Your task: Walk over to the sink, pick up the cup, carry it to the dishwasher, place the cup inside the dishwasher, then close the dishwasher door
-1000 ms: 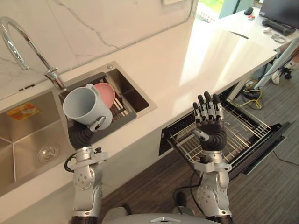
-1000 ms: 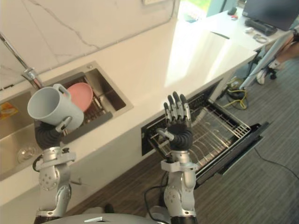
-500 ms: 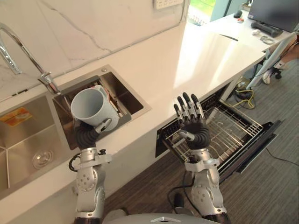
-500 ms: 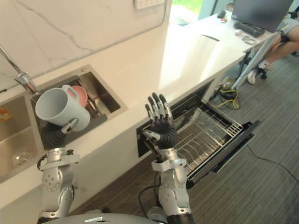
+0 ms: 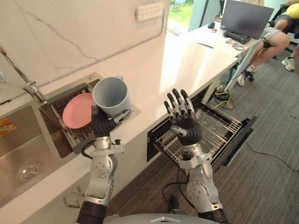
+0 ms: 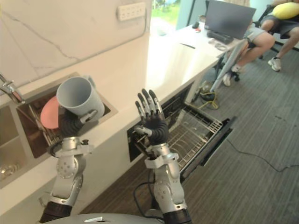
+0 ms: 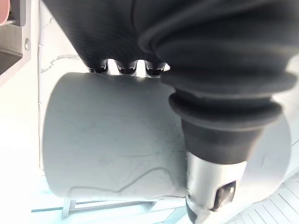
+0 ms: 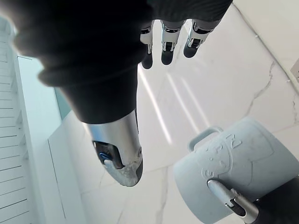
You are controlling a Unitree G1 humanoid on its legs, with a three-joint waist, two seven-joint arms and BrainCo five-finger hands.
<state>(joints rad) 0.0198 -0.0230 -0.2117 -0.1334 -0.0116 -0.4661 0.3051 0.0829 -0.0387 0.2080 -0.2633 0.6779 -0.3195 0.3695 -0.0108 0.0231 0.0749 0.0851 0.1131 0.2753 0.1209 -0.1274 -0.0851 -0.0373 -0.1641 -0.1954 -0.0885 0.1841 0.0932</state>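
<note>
Cup, pale grey mug with handle (image 5: 112,95): picked up, clasped by curled fingers of left robot hand (image 5: 103,125), centre-left of frame over white worktop (image 5: 187,56) edge. Right robot hand (image 5: 186,128): spread, empty. Outstanding: loading into open dishwasher's wire rack (image 5: 219,123); door (image 5: 239,140) closure.

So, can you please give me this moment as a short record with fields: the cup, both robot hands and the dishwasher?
cup: grey, lifted above the counter edge, opening towards the head camera
left robot hand: shut on cup, fingers curled round its body
right robot hand: open, fingers straight, raised, holding nothing
dishwasher door: open, folded down
rack: pulled out, looks empty
pink plate: in the smaller compartment of the sink
</note>
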